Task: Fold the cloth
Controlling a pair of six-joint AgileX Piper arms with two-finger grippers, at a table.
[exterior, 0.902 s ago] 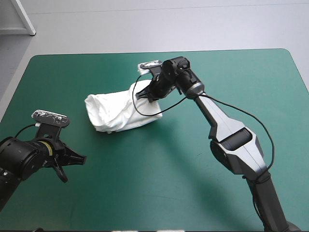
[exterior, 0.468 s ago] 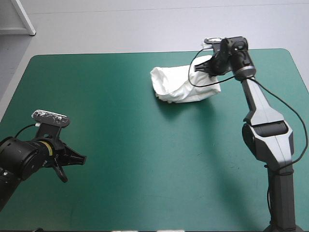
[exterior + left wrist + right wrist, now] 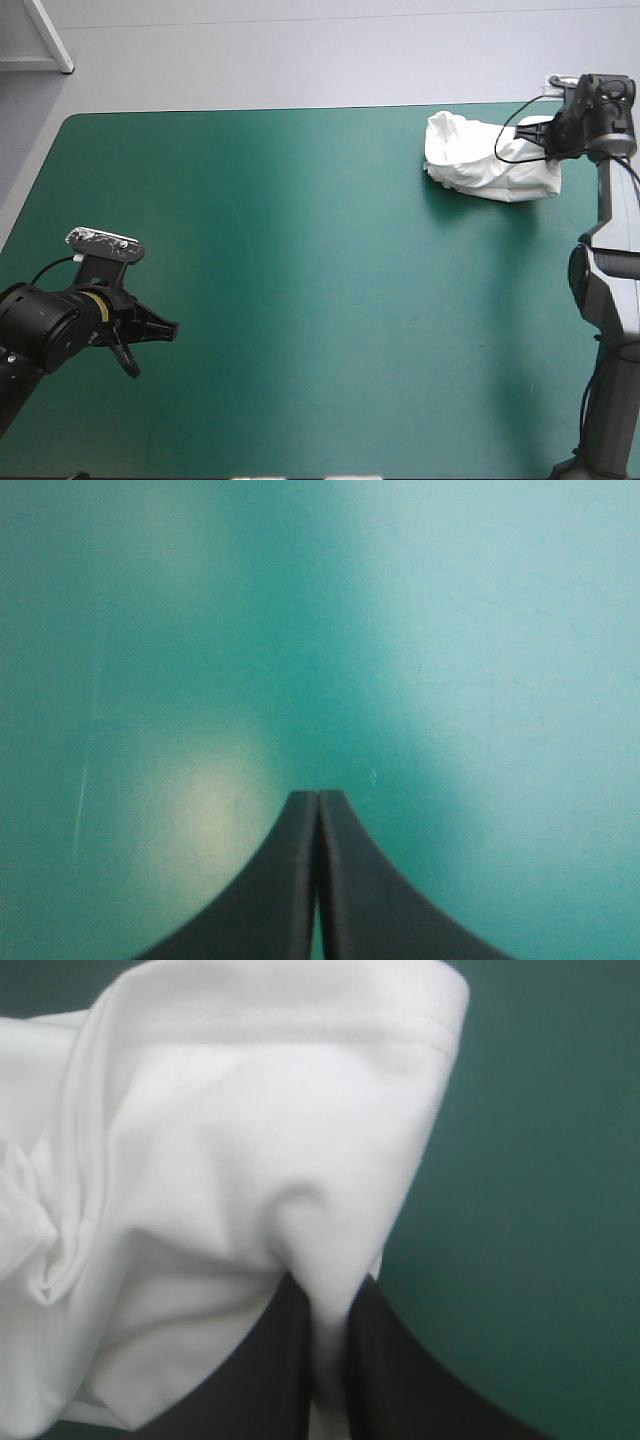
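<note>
The white T-shirt (image 3: pixel 490 160) is a crumpled bundle at the far right corner of the teal-green table (image 3: pixel 300 250). My right gripper (image 3: pixel 548 140) is shut on the T-shirt at its right end. In the right wrist view a fold of the T-shirt (image 3: pixel 250 1160) is pinched between the black fingers (image 3: pixel 390 1380), and a stitched hem runs across ahead of them. My left gripper (image 3: pixel 150 340) hovers near the table's front left, far from the shirt. Its fingers (image 3: pixel 270 890) are shut in a pointed arch over bare cover, holding nothing.
The right arm's cable (image 3: pixel 515 135) loops over the bundle. The table's right edge (image 3: pixel 625 160) lies close beside the right gripper. A white stand leg (image 3: pixel 50 35) is on the floor beyond the far left corner.
The right gripper has dragged the T-shirt from the table's far middle rightward to the far right corner. The left arm has stayed still.
</note>
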